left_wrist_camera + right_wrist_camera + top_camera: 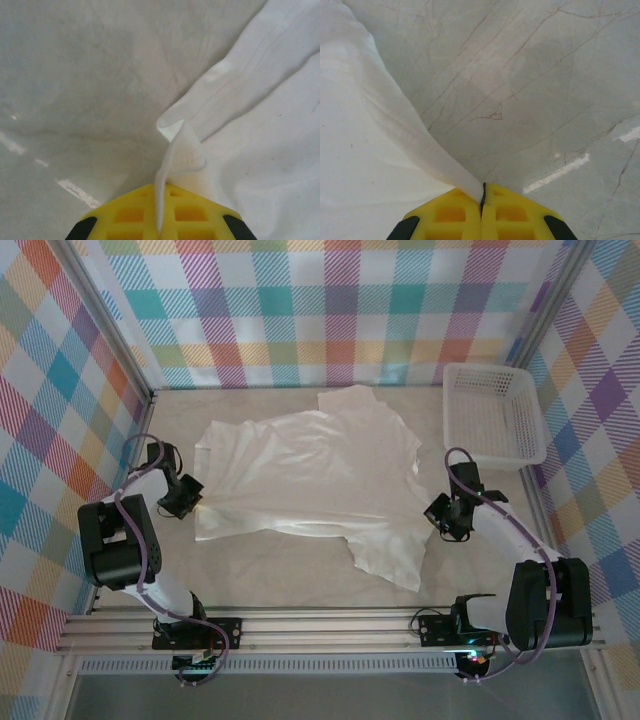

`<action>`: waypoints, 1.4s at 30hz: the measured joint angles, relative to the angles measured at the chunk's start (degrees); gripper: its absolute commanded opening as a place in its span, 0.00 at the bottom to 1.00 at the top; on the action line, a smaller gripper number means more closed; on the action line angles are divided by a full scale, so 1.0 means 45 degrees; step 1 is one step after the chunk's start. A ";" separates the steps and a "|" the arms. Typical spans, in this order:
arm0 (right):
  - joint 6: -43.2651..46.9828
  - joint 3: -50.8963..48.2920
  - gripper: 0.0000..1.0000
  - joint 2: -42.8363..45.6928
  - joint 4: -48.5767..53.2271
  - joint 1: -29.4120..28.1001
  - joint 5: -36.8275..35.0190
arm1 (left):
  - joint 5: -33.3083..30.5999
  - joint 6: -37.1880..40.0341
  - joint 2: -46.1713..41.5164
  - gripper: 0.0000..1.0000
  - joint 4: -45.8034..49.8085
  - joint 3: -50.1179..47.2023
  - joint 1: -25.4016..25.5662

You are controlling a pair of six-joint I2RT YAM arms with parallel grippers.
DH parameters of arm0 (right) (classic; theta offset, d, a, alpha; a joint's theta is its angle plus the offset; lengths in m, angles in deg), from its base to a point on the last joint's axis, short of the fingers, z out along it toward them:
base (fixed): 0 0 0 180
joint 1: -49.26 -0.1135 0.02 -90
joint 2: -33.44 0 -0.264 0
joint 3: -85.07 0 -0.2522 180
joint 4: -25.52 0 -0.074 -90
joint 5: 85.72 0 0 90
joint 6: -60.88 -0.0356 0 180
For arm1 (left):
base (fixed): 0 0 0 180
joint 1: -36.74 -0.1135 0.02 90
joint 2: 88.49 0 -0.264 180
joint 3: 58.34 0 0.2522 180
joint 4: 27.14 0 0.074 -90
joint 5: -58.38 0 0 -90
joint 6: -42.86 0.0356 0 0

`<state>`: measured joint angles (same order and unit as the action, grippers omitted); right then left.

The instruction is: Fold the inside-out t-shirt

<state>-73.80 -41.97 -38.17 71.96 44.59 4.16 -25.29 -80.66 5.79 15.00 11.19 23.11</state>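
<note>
The white t-shirt (310, 475) lies spread and wrinkled across the middle of the table, one flap reaching toward the near edge. My left gripper (186, 502) is at the shirt's left edge, shut on a pinch of cloth; in the left wrist view the t-shirt (260, 125) rises in a thin fold between the yellow fingers (130, 215). My right gripper (440, 515) is at the shirt's right edge, shut on its hem. In the right wrist view the t-shirt (365, 130) stretches in a taut ridge into the closed yellow fingers (515, 212).
A white plastic mesh basket (492, 413) stands at the back right, just beyond the right arm. Plaid walls enclose the table on three sides. Bare marble tabletop (260, 570) lies in front of the shirt.
</note>
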 measured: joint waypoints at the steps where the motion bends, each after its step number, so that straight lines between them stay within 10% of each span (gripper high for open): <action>1: 0.0015 0.0000 0.00 0.0005 0.0000 0.0029 0.0073 | -0.0083 0.0053 0.0165 0.18 0.0000 0.0189 0.0000; 3: 0.0044 -0.0005 0.00 0.0024 -0.0005 0.0073 0.0209 | -0.0107 0.0170 0.0452 0.45 -0.0024 0.0374 -0.0005; 6: 0.0044 -0.0010 0.00 0.0073 -0.0005 0.0131 0.0325 | -0.0165 0.0107 0.0374 0.61 0.0000 0.0199 -0.0015; 18: 0.0044 -0.0121 0.00 0.0151 -0.0131 0.0131 0.0792 | -0.1098 -0.1345 -0.4896 0.46 0.2089 -0.3536 0.0452; 27: 0.0044 -0.0121 0.00 -0.0219 -0.0393 0.0131 0.1005 | -0.0423 -0.1967 -0.6008 0.55 0.2574 -0.5105 0.1200; 34: 0.0044 -0.0121 0.00 -0.0219 -0.0389 0.0131 0.0996 | -0.0855 -0.1957 -0.4891 0.03 0.2982 -0.4954 0.1180; 42: 0.0049 -0.0131 0.00 -0.0034 0.0024 0.0335 0.0311 | -0.1719 -0.2137 -0.6606 0.00 0.3784 -0.4303 0.1049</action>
<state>-73.59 -42.56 -38.33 72.07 46.10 5.56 -33.03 -90.28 -23.94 32.02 -8.18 27.83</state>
